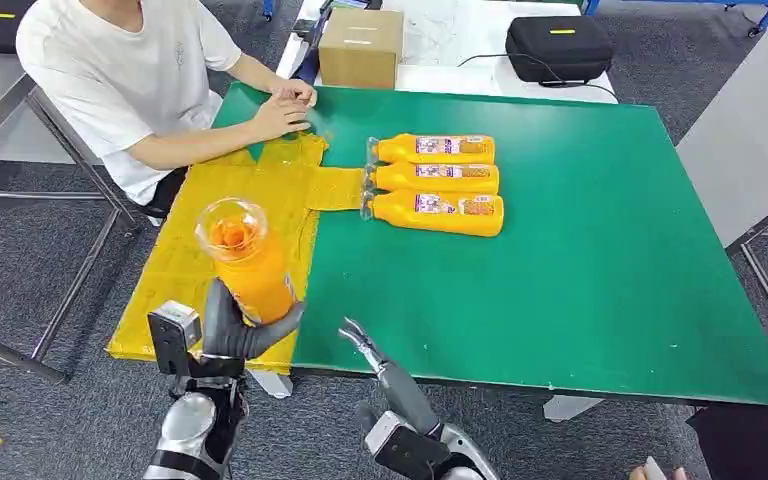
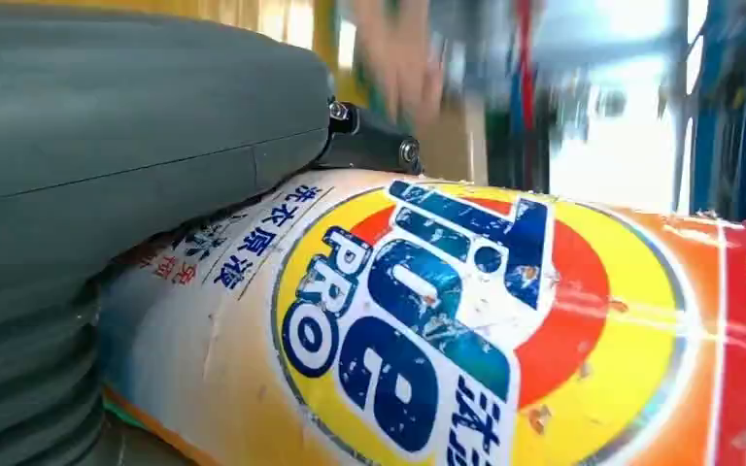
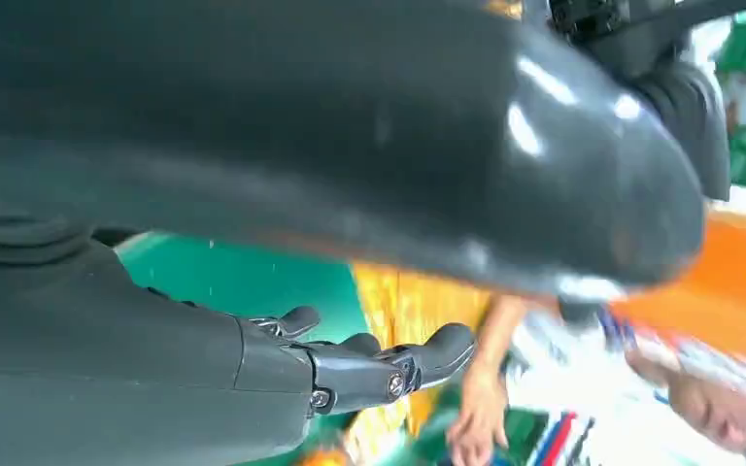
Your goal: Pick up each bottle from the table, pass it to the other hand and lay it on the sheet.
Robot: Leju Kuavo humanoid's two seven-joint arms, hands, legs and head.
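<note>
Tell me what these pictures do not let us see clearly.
- Held bottle: its lower part is hidden by the left hand in the head view; cut off by the edges in the left wrist view.
- Labels of the three lying bottles: too small to read.
- Person: cut off by the head view's top edge.
- Right wrist view: background blurred, thumb covers much.

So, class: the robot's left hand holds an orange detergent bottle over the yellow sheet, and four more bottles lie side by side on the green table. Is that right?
Not quite. The head view shows three bottles lying side by side on the green table, not four. The rest stands: the left hand holds an orange detergent bottle over the yellow sheet.
</note>
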